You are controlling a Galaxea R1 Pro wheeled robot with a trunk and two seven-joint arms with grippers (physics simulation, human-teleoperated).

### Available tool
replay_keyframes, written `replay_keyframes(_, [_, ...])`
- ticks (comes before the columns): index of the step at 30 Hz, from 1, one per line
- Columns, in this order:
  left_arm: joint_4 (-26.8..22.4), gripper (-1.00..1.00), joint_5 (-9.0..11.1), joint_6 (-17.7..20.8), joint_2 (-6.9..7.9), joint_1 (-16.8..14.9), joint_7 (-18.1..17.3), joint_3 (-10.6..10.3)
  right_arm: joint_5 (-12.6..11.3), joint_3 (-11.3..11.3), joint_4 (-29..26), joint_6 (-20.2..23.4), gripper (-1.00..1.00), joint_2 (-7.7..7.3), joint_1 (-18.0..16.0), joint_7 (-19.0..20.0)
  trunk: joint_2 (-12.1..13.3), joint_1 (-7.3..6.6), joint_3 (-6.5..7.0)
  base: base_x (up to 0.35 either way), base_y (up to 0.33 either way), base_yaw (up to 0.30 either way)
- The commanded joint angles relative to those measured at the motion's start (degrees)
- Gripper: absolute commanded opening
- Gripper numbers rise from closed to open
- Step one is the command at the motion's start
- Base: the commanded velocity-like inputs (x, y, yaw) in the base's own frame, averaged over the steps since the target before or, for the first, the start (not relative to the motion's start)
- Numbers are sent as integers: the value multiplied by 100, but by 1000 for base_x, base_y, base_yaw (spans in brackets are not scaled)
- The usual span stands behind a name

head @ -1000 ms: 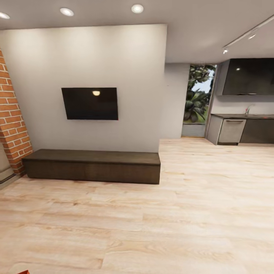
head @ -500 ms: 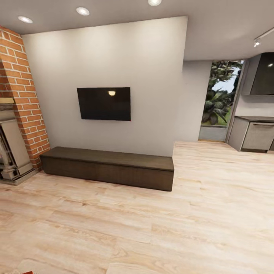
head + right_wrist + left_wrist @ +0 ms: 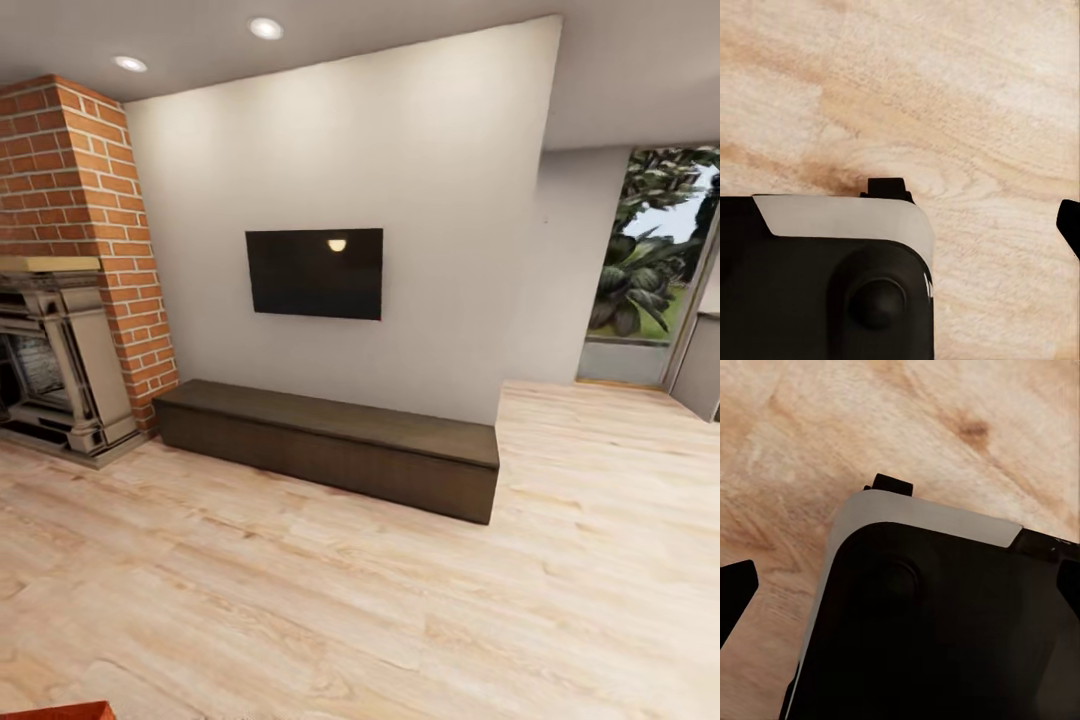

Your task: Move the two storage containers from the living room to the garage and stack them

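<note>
Camera is panning left: fireplace [image 3: 55, 350] entering view. Red-orange container [image 3: 60, 711] corner showing; probably light, thin-walled, so grip the rim. Hand states: cannot tell.

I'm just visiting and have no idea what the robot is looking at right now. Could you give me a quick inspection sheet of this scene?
Surface: light wood-plank floor, bare in the open middle.
Job's things: a red-orange corner at the head view's lower edge, possibly a container; too little shows to be sure.
Clutter: nothing seen.
Grippers: dark tips at the edges of both wrist views, over the planks; open or shut cannot be told.
Cables: nothing seen.
Surroundings: wall-mounted black screen, long dark low cabinet below it, brick fireplace to the left, window with plants to the right, the robot's dark base in the left wrist view.
</note>
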Motion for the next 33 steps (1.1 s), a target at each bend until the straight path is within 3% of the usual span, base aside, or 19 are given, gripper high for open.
replay_keyframes(1, [-1,100,3,-10,-1,-1,0,39,-51,48,15,-30,100,3,-7,-9,-3,0,-6,35,-20,274])
replay_keyframes(33, [-17,100,3,-18,-13,-1,9,50,-43,77,15,-31,100,-23,-7,-9,-3,0,-6,2,-1,274])
